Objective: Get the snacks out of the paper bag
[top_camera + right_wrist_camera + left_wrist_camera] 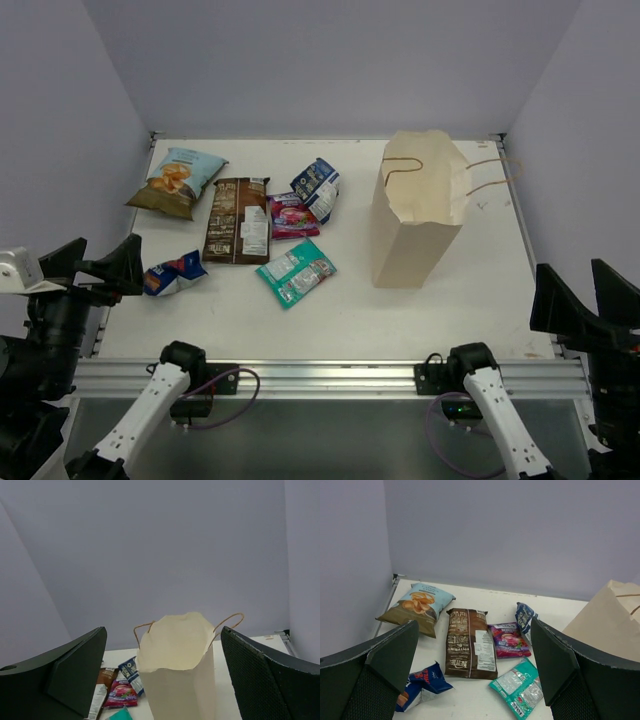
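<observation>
with six flat snack packets (237, 220) lying left of centre, leave the left gripper (97, 262) at lower left and right gripper (580, 300) at lower right wide apart, empty and clear of the upright beige paper bag with brown cord handles (415, 225) right of centre, keeping both out at the sides.

Beige-tan bag (415, 220). Left of it: dark brown packet (238, 220), magenta packet (291, 215), teal packet (296, 272), light blue-and-tan chips (178, 182), blue-and-white packet (317, 187), second blue-and-white packet (174, 274).
</observation>
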You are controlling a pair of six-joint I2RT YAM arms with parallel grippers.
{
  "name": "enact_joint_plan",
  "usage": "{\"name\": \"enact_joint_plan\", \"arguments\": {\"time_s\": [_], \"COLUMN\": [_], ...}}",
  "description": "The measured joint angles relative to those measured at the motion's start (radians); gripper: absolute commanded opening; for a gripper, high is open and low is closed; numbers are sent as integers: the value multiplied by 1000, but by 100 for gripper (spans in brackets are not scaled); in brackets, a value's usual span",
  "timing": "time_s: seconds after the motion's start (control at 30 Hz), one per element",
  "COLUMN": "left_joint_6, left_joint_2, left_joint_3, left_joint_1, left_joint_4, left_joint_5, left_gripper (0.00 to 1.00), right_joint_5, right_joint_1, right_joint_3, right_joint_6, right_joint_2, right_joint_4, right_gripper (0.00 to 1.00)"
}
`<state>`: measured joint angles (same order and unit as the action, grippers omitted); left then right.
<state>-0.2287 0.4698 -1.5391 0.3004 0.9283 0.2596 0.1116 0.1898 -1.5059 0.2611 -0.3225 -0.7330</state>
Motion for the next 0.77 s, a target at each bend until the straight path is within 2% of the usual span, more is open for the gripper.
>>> {"name": "enact_joint_plan", "arguments": {"time_s": [0.37, 0.77], "left_joint_6": [-13, -6], "left_joint_2": [-83, -117], "left_joint_3": [49, 94], "left_joint_1": [58, 61], "left_joint_4": [26, 16], "left_joint_5": [109, 201], "left_gripper": [100, 100], "right_joint_5": [35, 39], "right_joint_1": [43, 53], "right_joint_3": [121, 138], "right_joint_6": [-74, -95], "right_joint_2": [54, 57], "right_joint_4": [16, 49], "right_gripper": [99, 99]}}
